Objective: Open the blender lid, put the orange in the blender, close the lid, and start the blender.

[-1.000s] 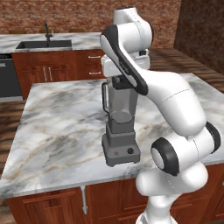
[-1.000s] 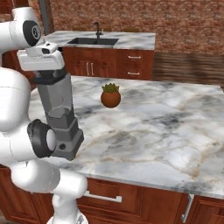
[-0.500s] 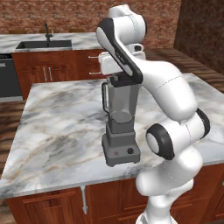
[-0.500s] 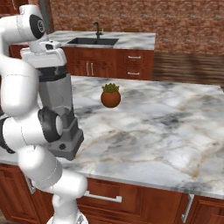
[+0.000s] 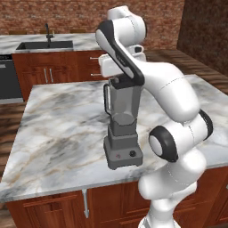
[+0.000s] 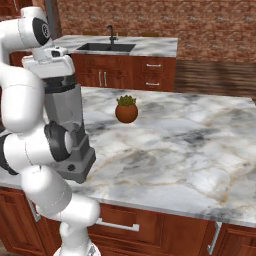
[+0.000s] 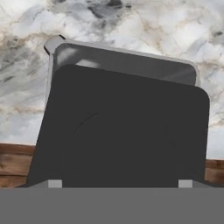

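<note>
The grey blender (image 5: 124, 149) stands on the marble island (image 5: 58, 120) near its front edge, its knob facing forward. My gripper (image 7: 120, 183) hangs directly over the jar (image 6: 67, 107). It is shut on the blender lid (image 7: 122, 131), a dark squarish cap held between the two fingertips (image 7: 54, 183). In the hand view the lid sits offset from the jar's rim (image 7: 131, 54), and a strip of the jar's mouth shows beyond it. The orange is out of view.
A round brown pot with a green plant (image 6: 126, 111) stands on the island to the right of the blender. A sink counter (image 6: 107, 47) with wooden cabinets runs along the brick back wall. The island's right half (image 6: 190, 145) is bare marble.
The arm's upper links and elbow have swung up and round. The hand has stayed over the jar with the lid in its fingers.
</note>
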